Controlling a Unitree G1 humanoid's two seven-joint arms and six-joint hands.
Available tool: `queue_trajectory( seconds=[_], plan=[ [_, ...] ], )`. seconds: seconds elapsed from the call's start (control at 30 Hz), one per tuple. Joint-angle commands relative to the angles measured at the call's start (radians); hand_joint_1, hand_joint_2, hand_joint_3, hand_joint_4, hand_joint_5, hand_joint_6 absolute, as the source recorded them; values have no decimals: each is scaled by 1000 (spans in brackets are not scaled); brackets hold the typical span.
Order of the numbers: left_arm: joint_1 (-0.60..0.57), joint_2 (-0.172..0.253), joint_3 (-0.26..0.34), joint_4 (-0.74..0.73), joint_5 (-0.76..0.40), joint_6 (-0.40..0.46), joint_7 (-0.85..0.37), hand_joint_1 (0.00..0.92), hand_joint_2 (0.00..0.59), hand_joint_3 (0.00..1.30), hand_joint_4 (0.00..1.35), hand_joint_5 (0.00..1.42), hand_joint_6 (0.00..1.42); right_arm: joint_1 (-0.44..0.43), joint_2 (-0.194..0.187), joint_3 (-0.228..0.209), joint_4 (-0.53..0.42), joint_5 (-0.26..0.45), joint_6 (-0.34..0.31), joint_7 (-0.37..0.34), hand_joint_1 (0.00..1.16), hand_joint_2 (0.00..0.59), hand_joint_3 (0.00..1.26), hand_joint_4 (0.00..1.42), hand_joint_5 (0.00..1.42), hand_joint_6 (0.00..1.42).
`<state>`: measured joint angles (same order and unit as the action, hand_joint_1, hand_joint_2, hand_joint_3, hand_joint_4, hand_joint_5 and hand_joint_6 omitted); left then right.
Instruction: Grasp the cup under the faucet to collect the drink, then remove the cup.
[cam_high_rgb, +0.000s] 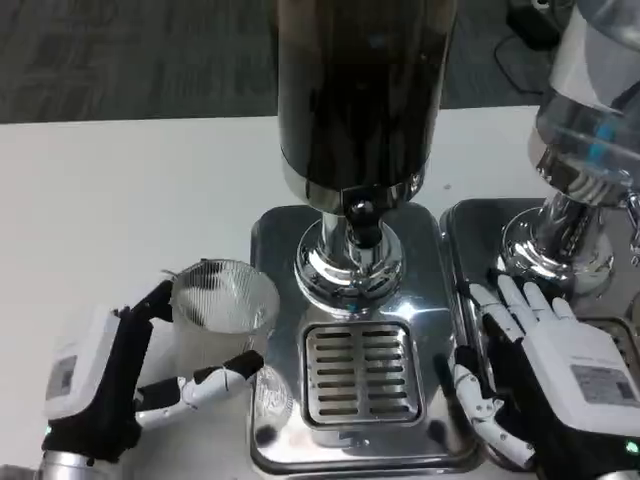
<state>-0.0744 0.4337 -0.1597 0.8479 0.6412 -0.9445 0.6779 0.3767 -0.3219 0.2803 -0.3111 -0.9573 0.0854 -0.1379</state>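
- The left hand (120, 375) holds the clear plastic cup (222, 320), fingers wrapped around its side, thumb across the front.
- The cup stands upright at the left edge of the dispenser base (275, 240), left of the drip grate (360, 372), not below the faucet (360, 215).
- The right hand (535, 370) holds nothing, fingers spread flat, over the second dispenser's base.
- A dark drink dispenser (360, 90) towers over the white tabletop (120, 200); a second dispenser (585, 150) stands to the right.
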Motion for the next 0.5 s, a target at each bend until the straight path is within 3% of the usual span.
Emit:
queue_trajectory(
  seconds=[0.03, 0.5],
  plan=[
    [-77, 1, -45, 7, 15, -49, -27, 518, 165, 367, 402, 659, 607, 13, 5, -5, -13, -13, 14, -8, 119, 530, 115, 0, 0, 0],
    [-142, -12, -115, 34, 25, -106, -56, 512, 163, 376, 402, 661, 634, 40, 45, 7, -29, -43, 38, -29, 122, 538, 115, 0, 0, 0]
  ],
)
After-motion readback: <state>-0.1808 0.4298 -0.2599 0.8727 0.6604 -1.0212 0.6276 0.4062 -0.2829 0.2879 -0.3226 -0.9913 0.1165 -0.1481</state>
